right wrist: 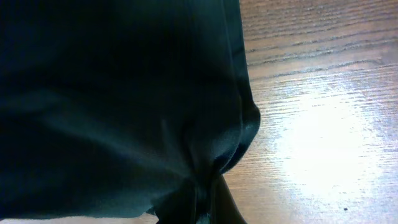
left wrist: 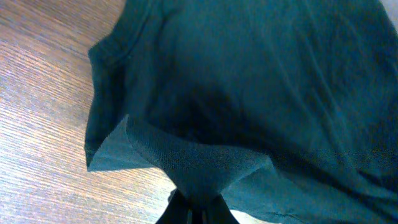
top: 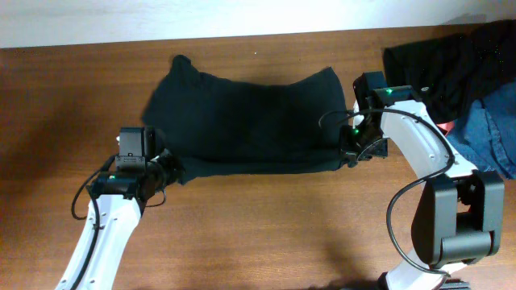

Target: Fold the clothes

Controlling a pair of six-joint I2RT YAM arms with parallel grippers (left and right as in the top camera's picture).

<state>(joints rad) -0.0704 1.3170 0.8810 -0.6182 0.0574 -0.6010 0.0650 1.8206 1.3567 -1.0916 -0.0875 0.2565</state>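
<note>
Now | left gripper (top: 171, 167) clamped on T-shirt (top: 250, 121) corner | right gripper (top: 348, 157) clamped on opposite corner

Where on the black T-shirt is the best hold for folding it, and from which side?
Probably the two corners of its near edge, approached from the robot's side: the T-shirt is spread wide, and that edge is straight and free. The left hand and right hand are shut on those corners.
</note>
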